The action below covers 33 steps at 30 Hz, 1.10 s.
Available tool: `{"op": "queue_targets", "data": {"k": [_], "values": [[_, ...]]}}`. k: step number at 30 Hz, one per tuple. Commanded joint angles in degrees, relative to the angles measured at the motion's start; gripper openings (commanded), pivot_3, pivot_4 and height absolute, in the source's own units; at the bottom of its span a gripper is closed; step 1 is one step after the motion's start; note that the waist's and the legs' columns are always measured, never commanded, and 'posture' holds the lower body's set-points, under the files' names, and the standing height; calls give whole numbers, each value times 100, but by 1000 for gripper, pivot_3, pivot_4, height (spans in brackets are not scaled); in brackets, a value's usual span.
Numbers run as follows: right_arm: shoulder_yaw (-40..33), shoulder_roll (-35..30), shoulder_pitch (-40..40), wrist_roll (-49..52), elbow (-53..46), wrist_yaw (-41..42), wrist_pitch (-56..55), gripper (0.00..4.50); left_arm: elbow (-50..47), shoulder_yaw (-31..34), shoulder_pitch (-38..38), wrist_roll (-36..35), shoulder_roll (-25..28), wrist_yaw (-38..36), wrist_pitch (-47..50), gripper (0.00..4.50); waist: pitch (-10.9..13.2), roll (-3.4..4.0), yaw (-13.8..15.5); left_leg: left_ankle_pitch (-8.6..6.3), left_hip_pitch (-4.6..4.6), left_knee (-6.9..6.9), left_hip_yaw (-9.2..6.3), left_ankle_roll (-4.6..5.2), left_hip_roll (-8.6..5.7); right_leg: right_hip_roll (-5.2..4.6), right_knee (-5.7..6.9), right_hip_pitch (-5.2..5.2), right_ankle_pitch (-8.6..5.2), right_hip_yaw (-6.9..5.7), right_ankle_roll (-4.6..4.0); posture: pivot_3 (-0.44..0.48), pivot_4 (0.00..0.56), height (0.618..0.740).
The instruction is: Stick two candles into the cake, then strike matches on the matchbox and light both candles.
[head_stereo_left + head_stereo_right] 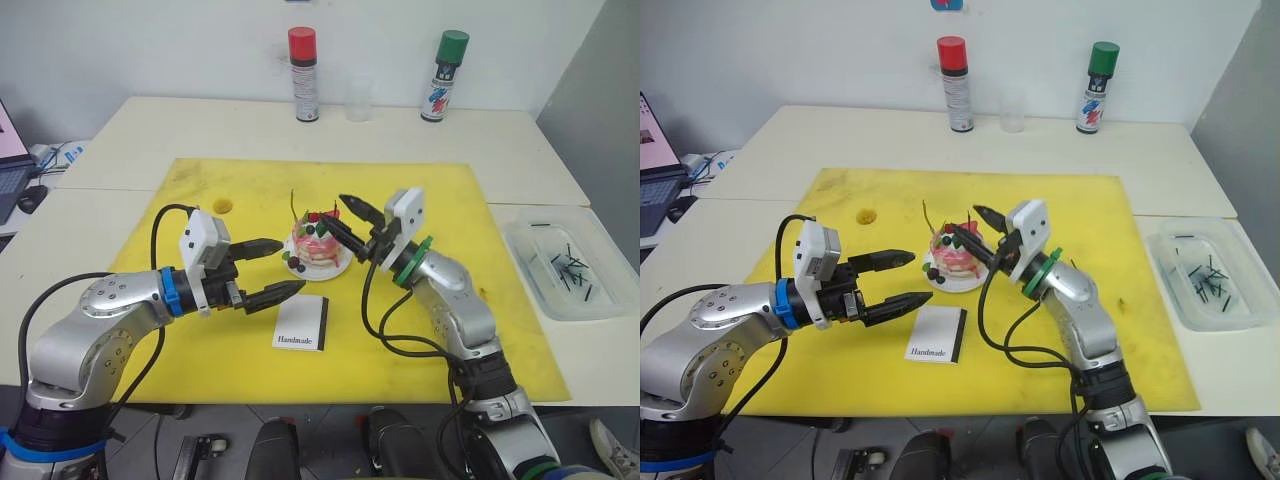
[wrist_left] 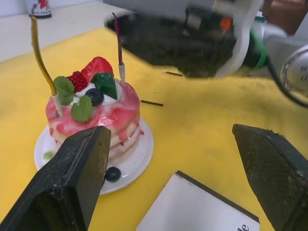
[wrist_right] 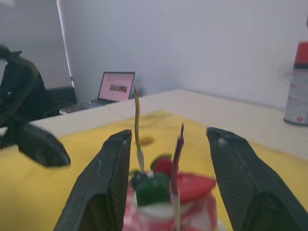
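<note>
Head views: your small round pink-and-white cake (image 1: pixel 318 250) on its white plate sits mid-mat on the yellow mat (image 1: pixel 440 190), both thin candles (image 1: pixel 293 206) already standing upright in it. So the coming move is matches, as I read it. The flat white "Handmade" matchbox (image 1: pixel 301 324) lies on the mat just in front of the cake, long axis running toward you, dark strip along its right side. Your left gripper (image 1: pixel 275 270) hangs spread and empty, just left of the cake and right above the box's far left corner: that arm is clearly nearer the box. Your right gripper (image 1: pixel 352 220) is partly open, still opening, and empty, at the cake's right edge. The short dark matches (image 1: pixel 568 265) lie scattered in the clear plastic tray (image 1: pixel 530 245) well off to your right, beyond the mat, so the right arm is the one to go for them. Red-capped spray can (image 1: pixel 303 75) and green-capped one (image 1: pixel 445 75) stand at the table's back, out of the way.

Left wrist view: the fingers (image 2: pixel 72 178) straddle cake and box corner; two dark slivers on the mat past the cake may be stray matches, too small to be sure.

Right wrist view: fingers (image 3: pixel 110 178) flank both upright candles (image 3: pixel 137 130), touching neither.
</note>
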Motion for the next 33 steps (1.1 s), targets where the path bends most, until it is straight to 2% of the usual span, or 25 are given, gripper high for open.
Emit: {"op": "queue_targets", "data": {"k": [1,3,5,7,10,13,16,20,22,27,33], "values": [[-288,-233,-291,286,-768,-103,413,2637,117,226,-135,-205,97,77,243,4500,0,0,0,0,0,0,1,0,0,0,0,0,0,0,0,0,150,684],[-396,-463,-374,299,-1006,-104,565,2637,200,424,-152,-579,238,99,750,4500,0,0,1,0,-1,0,-1,0,0,0,0,0,-1,-1,-1,0,150,684],[-580,-876,-372,384,-1287,-25,868,2637,399,559,-154,-990,698,191,1834,4500,1,-1,-1,0,-3,0,-2,0,1,0,0,-2,-2,-2,-2,0,150,684],[-607,-1424,-254,347,-1538,111,1262,2637,629,649,-137,-1332,1072,82,2533,4500,2,0,-2,0,-3,-3,-3,1,1,0,-1,-4,-6,-4,-7,0,150,684],[-459,-2182,208,33,-1887,338,1313,2637,1014,736,-369,-2089,1332,-25,3663,4500,2,0,15,-1,-3,-7,-3,0,-2,-2,-3,-5,-28,-6,-33,0,150,684],[-435,-2752,667,387,-2239,844,1701,2637,1258,544,-575,-2387,1368,-17,4393,4500,3,-2,7,-2,-4,-12,-4,0,0,-2,-4,-5,-32,-9,-31,0,150,684],[-308,-3112,993,530,-2377,1267,1814,2030,1458,349,-749,-2543,1205,63,4904,4500,3,-1,-14,-3,-3,-13,-4,0,0,-2,-2,-6,-28,-9,-25,0,150,684],[273,-3583,1124,180,-2274,1655,1947,588,1775,209,-1062,-2492,948,182,5228,4500,4,-2,-49,-2,-2,-10,-7,0,0,0,0,-6,-25,-10,-21,0,150,684],[431,-3608,1092,168,-2237,1679,2071,27,1960,215,-1206,-2491,821,204,5352,4500,4,-4,-41,-2,-1,-8,-8,0,-2,0,1,-5,-26,-9,-23,0,150,684],[797,-3358,799,380,-2268,1756,2572,27,2054,67,-1197,-2459,588,222,5534,4500,4,-4,-44,-2,-1,-4,-4,0,-3,0,1,-5,-23,-3,-17,0,150,684],[1339,-3022,495,167,-2006,1806,2673,27,2130,-61,-1121,-2204,469,228,5392,4500,4,-4,-28,-2,-2,-8,-10,0,-2,0,1,-5,-18,-10,-9,0,150,684]]}}
